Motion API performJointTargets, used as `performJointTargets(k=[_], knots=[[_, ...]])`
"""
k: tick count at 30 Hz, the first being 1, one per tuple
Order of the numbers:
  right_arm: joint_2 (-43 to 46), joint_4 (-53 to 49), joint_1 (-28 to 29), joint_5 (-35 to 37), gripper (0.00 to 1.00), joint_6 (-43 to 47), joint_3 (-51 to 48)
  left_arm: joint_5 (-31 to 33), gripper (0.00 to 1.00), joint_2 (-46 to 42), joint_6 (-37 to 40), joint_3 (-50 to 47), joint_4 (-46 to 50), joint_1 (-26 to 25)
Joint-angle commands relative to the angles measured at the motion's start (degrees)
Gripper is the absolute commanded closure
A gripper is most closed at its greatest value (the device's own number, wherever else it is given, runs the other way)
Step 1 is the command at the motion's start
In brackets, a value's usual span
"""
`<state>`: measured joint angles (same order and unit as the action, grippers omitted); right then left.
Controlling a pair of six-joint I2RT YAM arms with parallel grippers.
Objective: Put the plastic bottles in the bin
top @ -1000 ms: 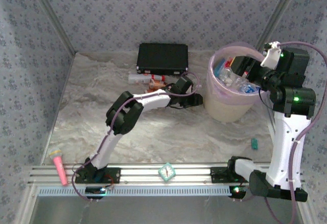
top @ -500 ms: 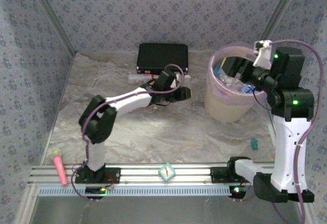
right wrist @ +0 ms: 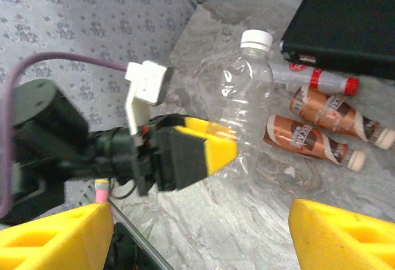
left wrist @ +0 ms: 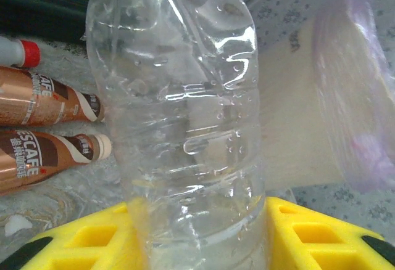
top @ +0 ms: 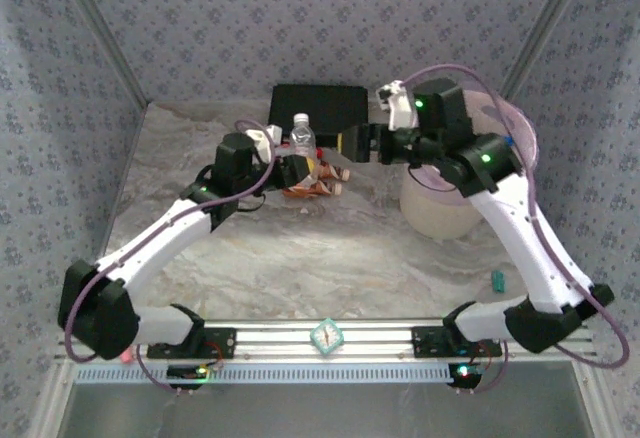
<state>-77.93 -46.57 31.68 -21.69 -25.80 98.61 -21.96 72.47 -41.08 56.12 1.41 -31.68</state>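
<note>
Gripping clear bottle (top: 301,138) upright in left gripper (top: 285,168), pinched on thin lower body, above brown bottles (top: 315,183), well left of bin (top: 440,213). Holding right gripper (top: 362,144) wide open, empty, in between. Could slip or tilt out mid-carry: slick crumpled wall. Could clip right gripper en route.

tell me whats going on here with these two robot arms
The left claw is shut on a clear plastic bottle with a white cap, holding it upright. The right claw is open and empty, pointed toward that bottle. Two brown labelled bottles and a clear red-capped bottle lie beside the flat black case, not yet in the round cream bin with the pink liner.
</note>
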Motion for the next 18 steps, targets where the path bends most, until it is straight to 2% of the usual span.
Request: performJointTargets(k=[1,7,10,16,18], knots=[[-3.70,5.77,0.42,-2.86,0.23,-1.71,-0.78,-4.29,0.56,-3.88,3.60,-0.70,-2.64,0.31],[-9.72,7.17,0.93,-3.47,0.16,-2.27,0.21,-8.99,0.55,-5.45,3.02,-2.05,-8.79,0.23],[-12.93,8.06,0.58,-8.31,0.15,-3.75,1.18,-10.26,0.55,-4.53,2.16,-1.70,-10.75,0.03],[-16.42,11.79,-0.37,-13.51,0.19,-6.06,1.29,-11.54,0.54,-3.49,2.50,-0.49,-12.67,-1.04],[-16.98,13.72,-0.82,-14.66,0.23,-7.01,1.08,-11.91,0.54,-3.09,2.79,-0.18,-13.07,-1.32]])
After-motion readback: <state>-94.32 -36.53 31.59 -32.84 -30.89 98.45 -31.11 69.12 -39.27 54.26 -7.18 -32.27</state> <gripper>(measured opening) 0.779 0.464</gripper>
